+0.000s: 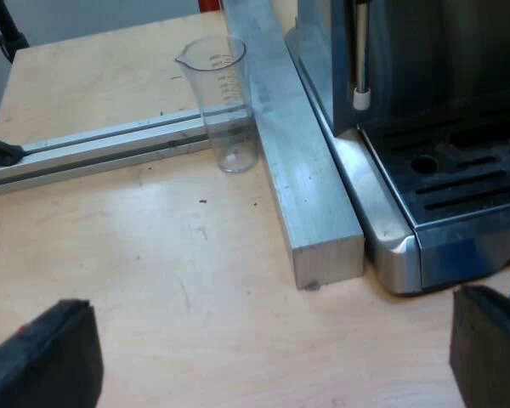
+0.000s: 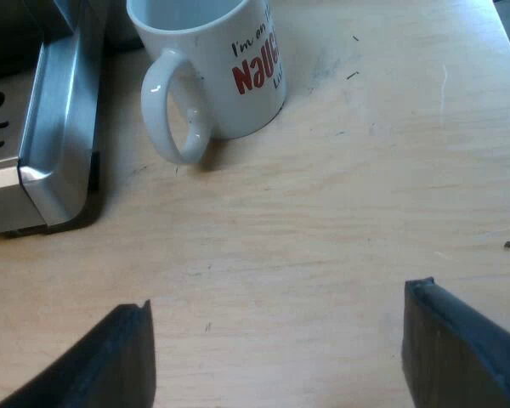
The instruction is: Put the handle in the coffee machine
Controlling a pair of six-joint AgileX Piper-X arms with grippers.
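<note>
The left gripper (image 1: 263,340) hung over the table (image 1: 153,255), fingers wide apart with nothing between them. Ahead of it stood the glass (image 1: 225,102), upright and just beside a metal bar (image 1: 302,161) lying along the machine (image 1: 442,170). The right gripper (image 2: 280,340) was likewise spread and empty, facing the mug (image 2: 212,68), which stood near the machine's tray corner.
</note>
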